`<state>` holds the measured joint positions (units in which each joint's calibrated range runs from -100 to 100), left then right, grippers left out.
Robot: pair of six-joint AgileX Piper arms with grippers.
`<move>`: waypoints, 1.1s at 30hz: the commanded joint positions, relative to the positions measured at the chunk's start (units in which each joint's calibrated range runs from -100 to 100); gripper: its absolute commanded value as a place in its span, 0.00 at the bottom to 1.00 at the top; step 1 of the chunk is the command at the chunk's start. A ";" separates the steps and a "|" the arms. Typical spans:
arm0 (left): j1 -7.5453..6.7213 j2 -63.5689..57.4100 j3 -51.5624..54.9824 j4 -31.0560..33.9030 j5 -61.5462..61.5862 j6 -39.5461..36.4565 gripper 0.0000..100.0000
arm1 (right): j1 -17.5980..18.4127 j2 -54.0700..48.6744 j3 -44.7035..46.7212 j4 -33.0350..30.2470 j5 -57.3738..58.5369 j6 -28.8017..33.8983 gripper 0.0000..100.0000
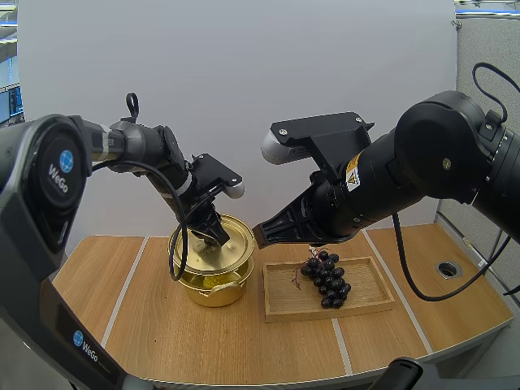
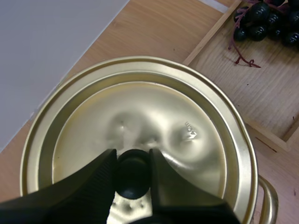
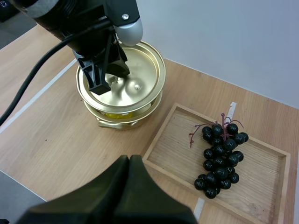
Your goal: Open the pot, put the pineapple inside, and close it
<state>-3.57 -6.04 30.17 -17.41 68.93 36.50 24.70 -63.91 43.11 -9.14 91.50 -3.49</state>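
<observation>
Our left gripper pinches the black knob of the gold lid, one finger pressed to each side of it. The lid is tilted over the mouth of the gold pot, and a gap shows between the lid and the pot's rim on the near side. The pot stands on the wooden table, left of centre. Just to its right lies the wooden tray, with a bunch of dark grapes resting in it, near the middle. Our right gripper has its fingers pressed together on nothing, and it hangs above the tray's left end, near the lid's right edge.
</observation>
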 commanded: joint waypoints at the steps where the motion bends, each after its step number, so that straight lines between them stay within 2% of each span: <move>1: -0.17 1.71 0.14 -1.62 -1.36 0.21 0.00 | -0.26 -0.76 0.25 -0.08 -1.16 0.15 0.00; 33: -0.17 7.65 0.25 -1.62 1.58 0.21 0.00 | -0.26 -0.76 0.25 -0.08 -1.16 0.15 0.00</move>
<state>-3.57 0.32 30.17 -17.77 68.45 36.69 24.70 -63.91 43.11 -9.14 91.50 -3.49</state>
